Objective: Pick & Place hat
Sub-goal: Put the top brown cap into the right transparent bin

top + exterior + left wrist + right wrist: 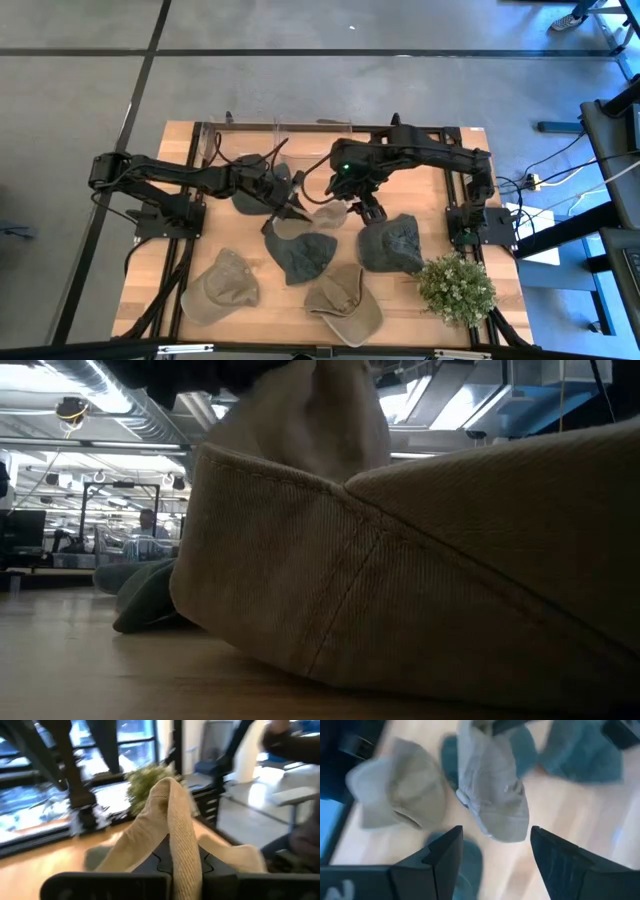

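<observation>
At centre frame from above, the left tool (297,212) grips a beige hat (318,219), lifted over the wooden bench (400,300). The right tool (370,210) hovers just beside it, jaws wide and empty. Dark and tan hats (345,303) lie below; a potted plant (456,288) sits lower right.

wooden table (150,290) | on it: about five caps (345,303); green plant (456,287)

A tan hat (420,560) fills the low view, hiding most of the surface (100,670) behind it (its top is cut off). Beside it, a green hat (145,600) shows only partly.
</observation>
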